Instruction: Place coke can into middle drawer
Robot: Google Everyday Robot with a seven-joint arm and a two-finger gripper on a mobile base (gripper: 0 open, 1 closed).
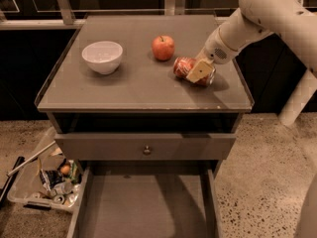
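Camera view looks down on a grey desk [133, 90] with drawers beneath it. We see the coke can [182, 66] lying on its side on the right part of the desk top, its silver end turned toward the right and its red body pointing toward the left. The gripper [199, 72] sits right on the can, its pale beige end crossing the can's near side and hiding part of the red. We cannot tell whether it is closed on the can or merely resting against it. The white arm [262, 14] comes in from the upper right corner and slopes down to that spot.

Just beyond the can, up and to the left, stands 1 red-orange apple [163, 47], near the can but not touching it. Well apart on the left side of the desk sits 1 white bowl [102, 56], upright.

Below the top we see a closed grey drawer front [99, 147] with a small round knob [146, 149]. Under it the middle drawer [143, 207] is pulled out toward us, its flat grey bottom bare and its thin side walls showing on both sides.

On the speckled floor [257, 182] to the left of the desk lies a clear plastic bin [25, 182] holding crushed cans [59, 196] and other scraps.
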